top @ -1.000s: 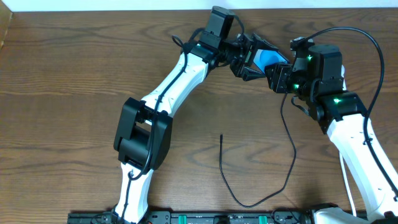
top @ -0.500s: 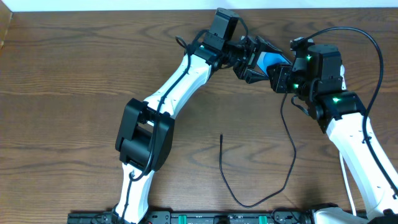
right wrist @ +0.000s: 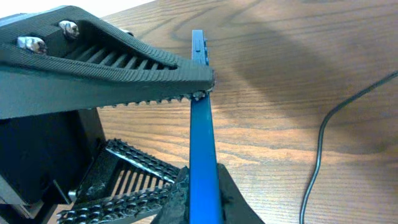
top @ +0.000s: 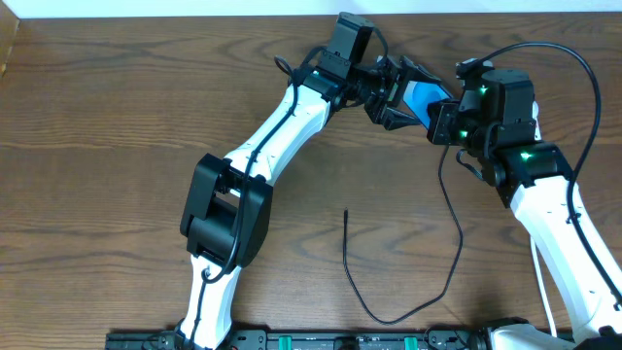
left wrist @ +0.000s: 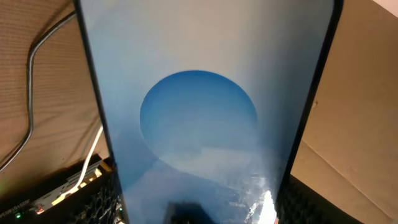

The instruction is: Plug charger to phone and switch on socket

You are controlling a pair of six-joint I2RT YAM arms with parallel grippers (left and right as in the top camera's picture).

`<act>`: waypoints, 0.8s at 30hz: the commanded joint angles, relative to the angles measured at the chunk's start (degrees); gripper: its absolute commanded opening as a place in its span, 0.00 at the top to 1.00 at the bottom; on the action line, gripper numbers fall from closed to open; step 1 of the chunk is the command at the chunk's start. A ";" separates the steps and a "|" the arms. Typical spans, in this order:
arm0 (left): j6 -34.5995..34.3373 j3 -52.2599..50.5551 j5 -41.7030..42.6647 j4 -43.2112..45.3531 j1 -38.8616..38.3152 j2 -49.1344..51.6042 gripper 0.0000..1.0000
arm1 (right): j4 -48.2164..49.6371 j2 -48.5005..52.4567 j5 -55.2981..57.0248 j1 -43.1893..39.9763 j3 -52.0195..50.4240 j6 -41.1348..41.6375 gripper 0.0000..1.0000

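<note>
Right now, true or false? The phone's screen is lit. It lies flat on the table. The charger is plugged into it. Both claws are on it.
Screen lit: true; the phone glows blue and white.
Lying flat: false; it is held on edge above the table.
Plugged in: false; the charger cable has its free end on the table, apart from the phone.
Both on it: true; the left gripper and right gripper each clamp it.
</note>
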 commanded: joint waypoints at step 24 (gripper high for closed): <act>0.35 0.81 -3.98 4.83 12.59 -13.49 0.12 | 14.03 0.37 -14.67 -12.26 0.72 32.57 0.99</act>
